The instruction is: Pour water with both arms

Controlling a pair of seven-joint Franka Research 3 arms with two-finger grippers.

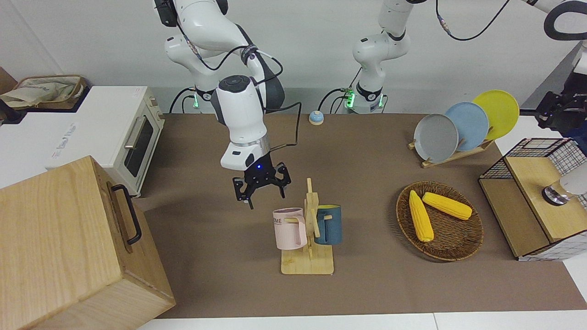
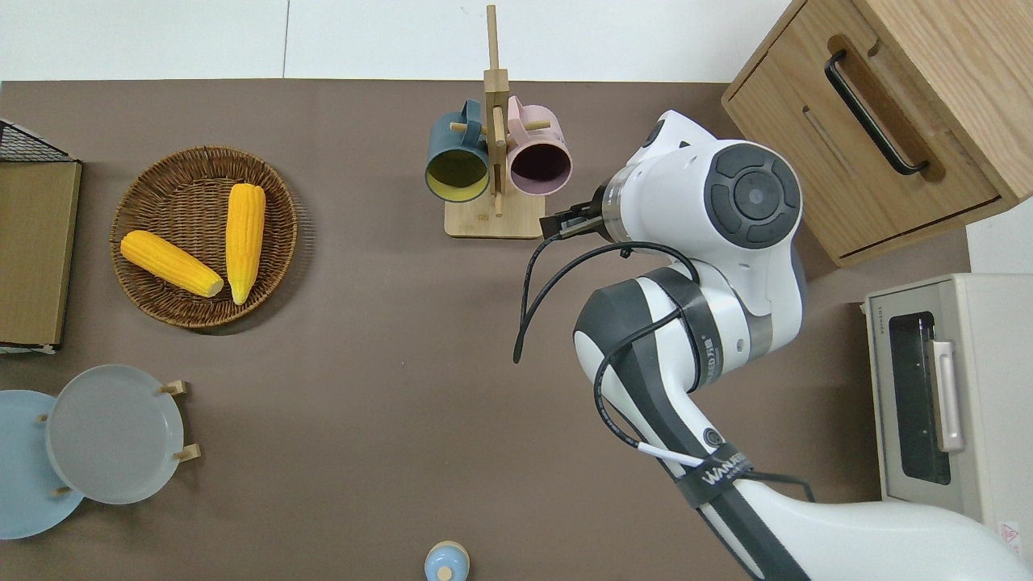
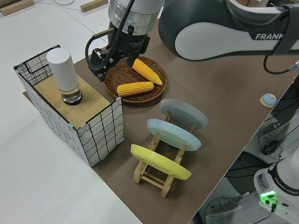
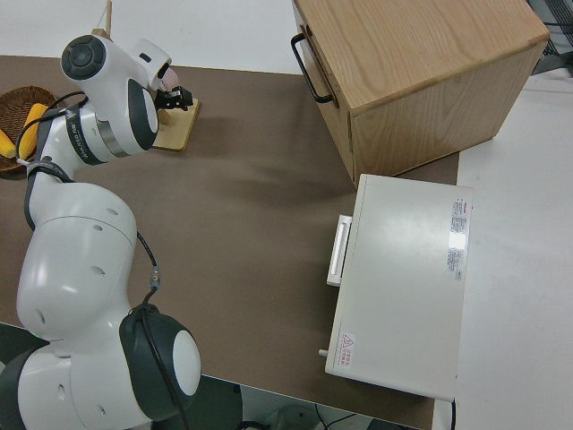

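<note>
The right gripper (image 1: 260,187) is being held with fingers spread over the table, just beside the pink mug (image 1: 289,228). That mug is being hung on the rack (image 1: 308,263) beside the blue mug (image 1: 329,224). The left arm is parked.

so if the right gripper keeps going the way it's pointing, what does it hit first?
Probably the pink mug hanging on the wooden mug rack. The right gripper, fingers open, points down toward it; depth is unclear.
</note>
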